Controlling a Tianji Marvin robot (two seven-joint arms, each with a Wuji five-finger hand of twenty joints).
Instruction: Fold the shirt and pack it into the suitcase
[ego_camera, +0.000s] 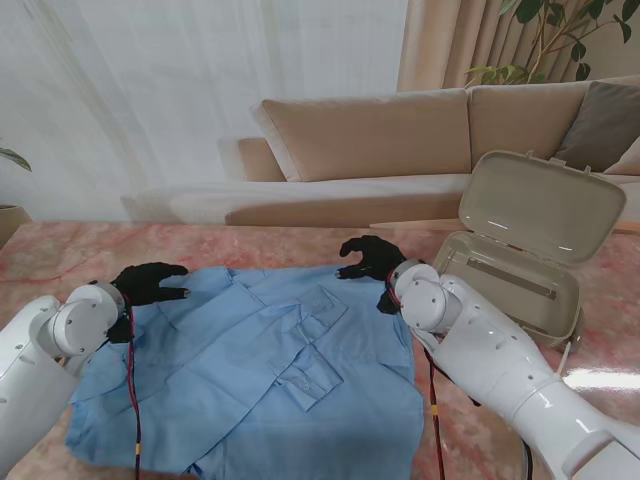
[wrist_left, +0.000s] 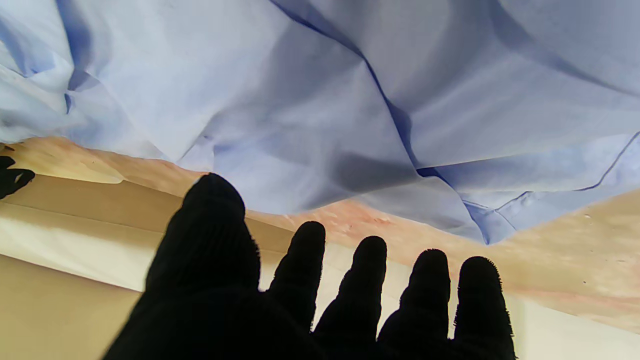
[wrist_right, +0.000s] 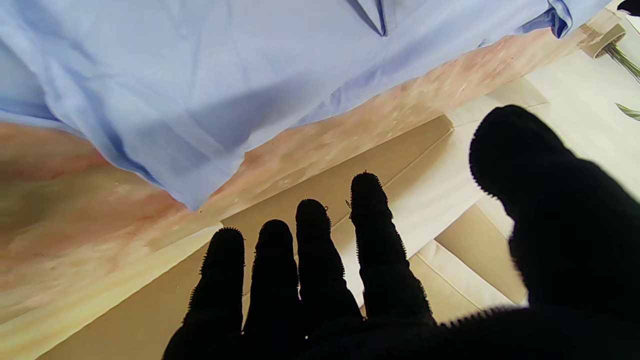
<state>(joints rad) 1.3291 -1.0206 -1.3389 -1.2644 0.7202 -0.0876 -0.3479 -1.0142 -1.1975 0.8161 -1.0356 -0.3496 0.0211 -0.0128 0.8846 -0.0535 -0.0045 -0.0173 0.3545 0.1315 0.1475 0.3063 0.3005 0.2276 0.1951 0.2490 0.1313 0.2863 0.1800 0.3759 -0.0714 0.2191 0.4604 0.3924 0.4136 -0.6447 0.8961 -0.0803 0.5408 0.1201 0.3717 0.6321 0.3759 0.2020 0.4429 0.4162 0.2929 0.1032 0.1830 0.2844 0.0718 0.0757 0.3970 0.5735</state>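
Pink marble-patterned table (ego_camera: 250, 245) in a living room; a beige sofa (ego_camera: 400, 140) runs along its far edge, with white curtains (ego_camera: 150, 80) behind and a leafy plant (ego_camera: 550, 35) at far right. The light-blue shirt (ego_camera: 270, 370) lies spread on the table between the two arms, partly folded, its sleeves laid across the body and its cloth creased. The beige suitcase (ego_camera: 520, 250) stands open on the right side of the table, just beside the shirt, its lid raised toward the sofa.

Left hand (ego_camera: 150, 282), black-gloved, is poised at the shirt's far left corner, fingers apart and extended, grasping nothing; the left wrist view shows its fingertips (wrist_left: 370, 250) spread past the shirt's edge. Right hand (ego_camera: 372, 258), likewise gloved, is poised at the shirt's far right edge near the suitcase, fingers apart, thumb splayed, empty. Whether either hand touches the cloth cannot be told.
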